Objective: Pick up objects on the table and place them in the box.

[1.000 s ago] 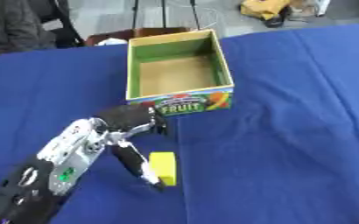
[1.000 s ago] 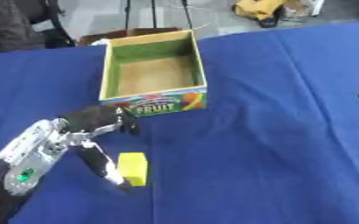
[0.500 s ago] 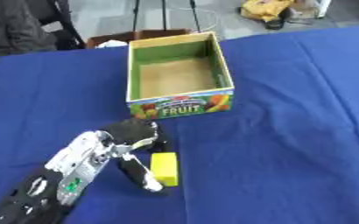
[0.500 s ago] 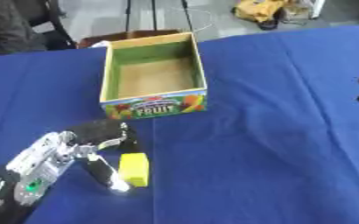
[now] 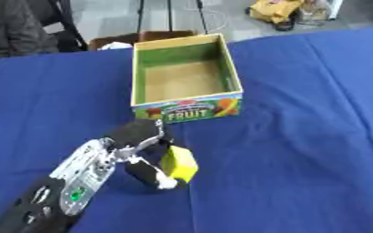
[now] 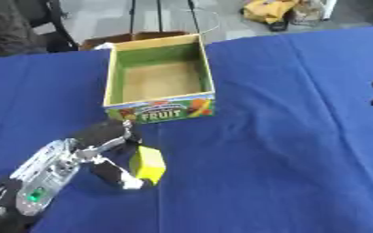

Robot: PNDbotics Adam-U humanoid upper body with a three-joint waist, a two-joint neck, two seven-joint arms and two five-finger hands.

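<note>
pinching the yellow block [image 5: 178,164], tilted, left hand [image 5: 138,150] fingers curled around it.

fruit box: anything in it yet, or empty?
Empty. The open-topped green-lined cardboard fruit box shows only its bare brown floor. The yellow block is outside it, pinched in the left robot hand.

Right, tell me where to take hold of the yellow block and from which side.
Pinch the yellow block across two opposite faces, coming from its left, as the left robot hand does. It is a cube, tilted, so those faces give fingers and thumb flat contact.
</note>
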